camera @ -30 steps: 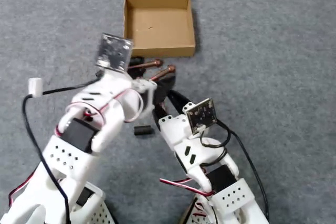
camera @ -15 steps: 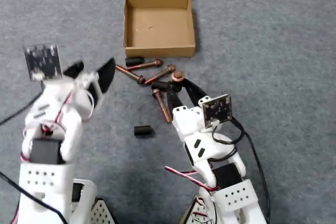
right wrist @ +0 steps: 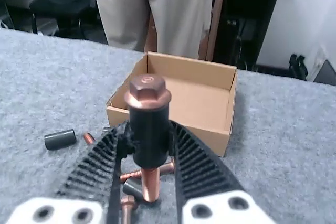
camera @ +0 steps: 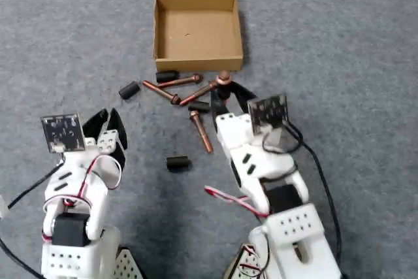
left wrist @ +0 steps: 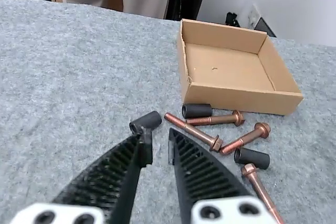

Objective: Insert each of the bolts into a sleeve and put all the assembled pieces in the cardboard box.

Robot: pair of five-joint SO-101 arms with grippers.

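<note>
My R gripper [right wrist: 148, 139] is clenched on the assembled bolt+sleeve [right wrist: 148, 109], long axis upright, w/ the cardboard box [camera: 198, 62] just ahead, so R arm's far nearer than the L gripper [left wrist: 156, 142], nearly shut & empty above the bench [camera: 339, 44].

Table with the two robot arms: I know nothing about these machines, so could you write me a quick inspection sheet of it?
Surface: grey felt-like table cover, flat.
Job's things: cardboard box empty; four bolts and four black sleeves lie loose in front of it; one assembled piece, a bolt upright through a sleeve.
Clutter: nothing seen.
Hands: left hand nearly shut and empty; right hand shut on the assembled piece, close to the box.
Cables: black cable trails off the right arm; red and white wires on both arms.
Surroundings: white wall and dark furniture beyond the table.
</note>
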